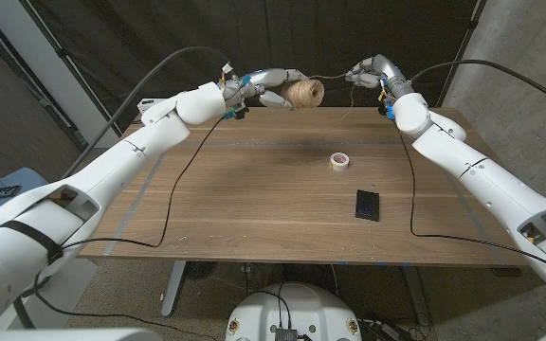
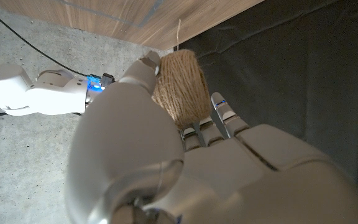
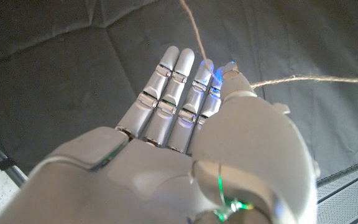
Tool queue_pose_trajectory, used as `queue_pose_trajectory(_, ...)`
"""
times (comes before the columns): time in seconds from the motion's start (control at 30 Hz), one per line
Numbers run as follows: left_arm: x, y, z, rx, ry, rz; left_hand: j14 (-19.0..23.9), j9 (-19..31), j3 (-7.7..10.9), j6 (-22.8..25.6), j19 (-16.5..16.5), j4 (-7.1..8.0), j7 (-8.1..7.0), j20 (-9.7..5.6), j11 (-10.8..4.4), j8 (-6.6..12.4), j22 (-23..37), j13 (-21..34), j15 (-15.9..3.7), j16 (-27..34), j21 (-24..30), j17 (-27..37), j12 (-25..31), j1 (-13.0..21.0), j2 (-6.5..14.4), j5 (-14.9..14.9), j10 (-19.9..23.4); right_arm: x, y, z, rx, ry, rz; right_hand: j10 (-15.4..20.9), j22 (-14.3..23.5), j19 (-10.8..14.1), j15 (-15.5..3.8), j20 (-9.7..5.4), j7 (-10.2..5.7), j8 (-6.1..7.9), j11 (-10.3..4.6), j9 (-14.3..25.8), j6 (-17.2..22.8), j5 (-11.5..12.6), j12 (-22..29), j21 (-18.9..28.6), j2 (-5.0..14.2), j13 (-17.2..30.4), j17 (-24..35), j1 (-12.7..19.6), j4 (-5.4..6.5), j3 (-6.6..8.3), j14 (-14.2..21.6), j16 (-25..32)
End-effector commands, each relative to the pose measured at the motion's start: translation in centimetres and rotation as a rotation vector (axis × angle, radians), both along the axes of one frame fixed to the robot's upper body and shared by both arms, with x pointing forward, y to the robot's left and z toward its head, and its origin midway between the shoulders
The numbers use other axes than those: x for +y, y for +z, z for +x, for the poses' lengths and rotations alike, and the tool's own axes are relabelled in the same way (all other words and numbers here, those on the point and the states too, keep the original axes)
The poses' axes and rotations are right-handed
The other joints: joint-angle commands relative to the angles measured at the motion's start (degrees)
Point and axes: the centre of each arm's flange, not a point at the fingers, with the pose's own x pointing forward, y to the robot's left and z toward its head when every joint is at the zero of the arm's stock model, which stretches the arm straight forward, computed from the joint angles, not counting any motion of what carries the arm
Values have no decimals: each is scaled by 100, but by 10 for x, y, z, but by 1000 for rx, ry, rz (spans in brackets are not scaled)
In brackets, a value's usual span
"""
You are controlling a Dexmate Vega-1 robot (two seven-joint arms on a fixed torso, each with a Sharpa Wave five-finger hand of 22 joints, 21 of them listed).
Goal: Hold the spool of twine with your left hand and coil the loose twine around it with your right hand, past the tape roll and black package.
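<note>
Head view high over the table (image 1: 254, 189), wrist views close behind each robot hand, sharing the twine (image 2: 179, 84)

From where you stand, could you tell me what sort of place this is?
Probably a robot lab or test bay: a wooden table stands against a black curtain and a bare concrete wall, with cables trailing across the tabletop.

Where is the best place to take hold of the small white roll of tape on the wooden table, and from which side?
Judging by its pose, from above: the small white roll of tape lies flat on the wooden table with its hole facing up, so fingers could pinch across its outer wall, or one inside the hole. It stands free, apart from the flat black package.
</note>
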Motion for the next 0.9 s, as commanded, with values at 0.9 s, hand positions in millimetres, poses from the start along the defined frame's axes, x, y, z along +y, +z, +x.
queue_pose_trajectory(0.9, 4, 14, 0, -46, 16, -65, 23, 23, 75, 49, -26, 4, 16, -17, 6, 19, -7, 17, 25, -35, 62, 13, -39, -28, 39, 18, 43, 10, -36, 8, 105, 27, -4, 38, 8, -36, -580, -267, -40, -23, -14, 10, 17, -15, -24, 68, 16, 29, 33, 25, 3, -42, 54, -47)
